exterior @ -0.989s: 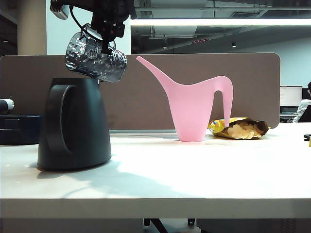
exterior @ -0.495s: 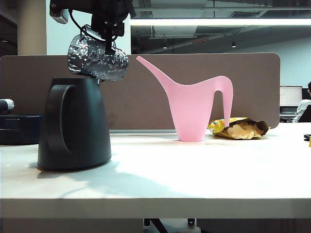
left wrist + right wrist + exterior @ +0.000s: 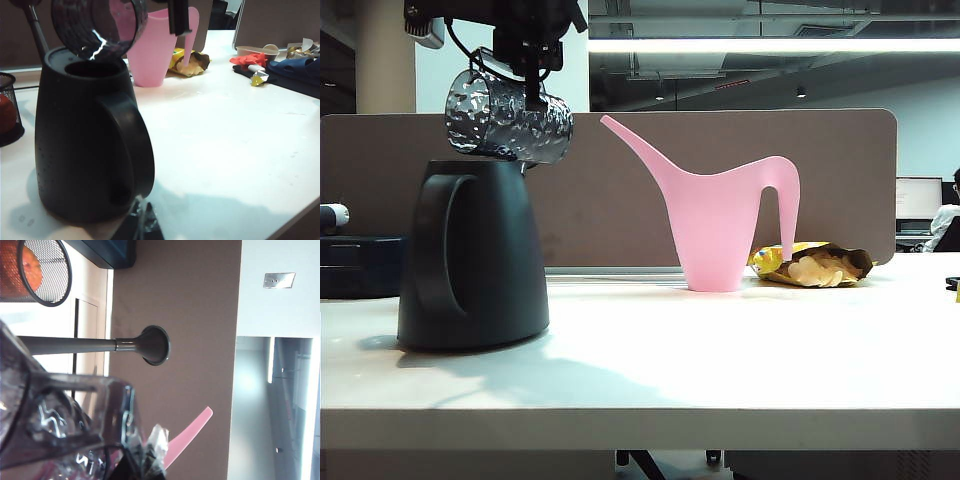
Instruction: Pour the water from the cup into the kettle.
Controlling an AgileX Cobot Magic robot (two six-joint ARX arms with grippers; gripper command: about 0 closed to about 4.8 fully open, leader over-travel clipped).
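Right hand (image 3: 532, 85): pinched on the cup's handle, above the kettle.
Cup (image 3: 508, 115): held tipped sideways over the kettle's mouth.
Kettle (image 3: 472, 255): stood on the bench (image 3: 720, 350), at 9 o'clock of the pink can (image 3: 720, 225).
Left hand (image 3: 140, 227): shut and empty, above the table.

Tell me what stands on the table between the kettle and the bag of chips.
The pink watering can stands between the black kettle and the chip bag, plain in the exterior view; otherwise bare table.

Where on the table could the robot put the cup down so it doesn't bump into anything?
The widest bare patch of white table lies in front of the matte black kettle and tall pink watering can. A smaller gap separates those two. The yellow snack bag crowds the can. The right claw holds the mottled purple-grey cup over the kettle.
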